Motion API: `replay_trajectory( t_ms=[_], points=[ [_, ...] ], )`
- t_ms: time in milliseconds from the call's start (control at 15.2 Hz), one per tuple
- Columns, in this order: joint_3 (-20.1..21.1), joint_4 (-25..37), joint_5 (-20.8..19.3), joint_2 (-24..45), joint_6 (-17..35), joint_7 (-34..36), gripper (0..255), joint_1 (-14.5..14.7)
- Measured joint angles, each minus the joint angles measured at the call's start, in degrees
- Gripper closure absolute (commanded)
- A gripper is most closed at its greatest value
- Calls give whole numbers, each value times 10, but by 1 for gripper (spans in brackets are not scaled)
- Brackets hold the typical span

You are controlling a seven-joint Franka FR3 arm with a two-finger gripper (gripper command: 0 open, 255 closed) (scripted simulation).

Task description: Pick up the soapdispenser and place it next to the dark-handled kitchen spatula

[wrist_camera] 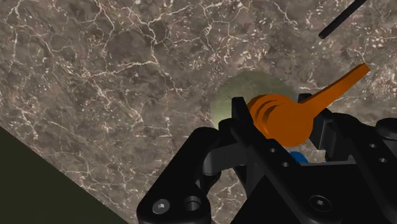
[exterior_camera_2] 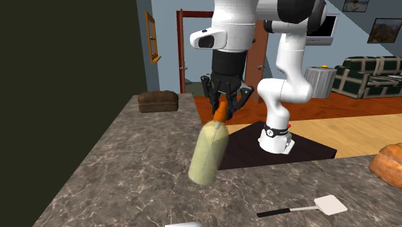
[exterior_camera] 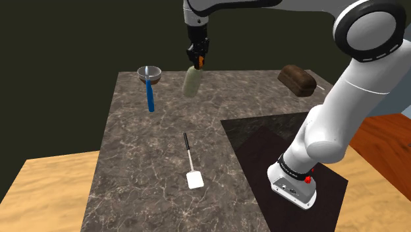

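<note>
One dark-handled spatula lies nearest on the marbled counter. Farther back and well apart from it, the end effector pinches the orange pump of the pale green soap dispenser, which hangs tilted over the counter. Beyond are a blue-handled ladle and a brown loaf.

Spatula and loaf on counter
</note>
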Motion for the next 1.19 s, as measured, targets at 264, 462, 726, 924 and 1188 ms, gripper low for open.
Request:
replay_trajectory(
  t_ms=[264,462,726,924,1188],
  points=[
    [21,30,5,48,12,46,255,23],
    [36,52,6,76,14,79,255,42],
    [47,71,7,109,24,107,255,57],
    [47,49,7,109,46,111,255,58],
    [47,28,6,115,74,114,255,58]
  ],
)
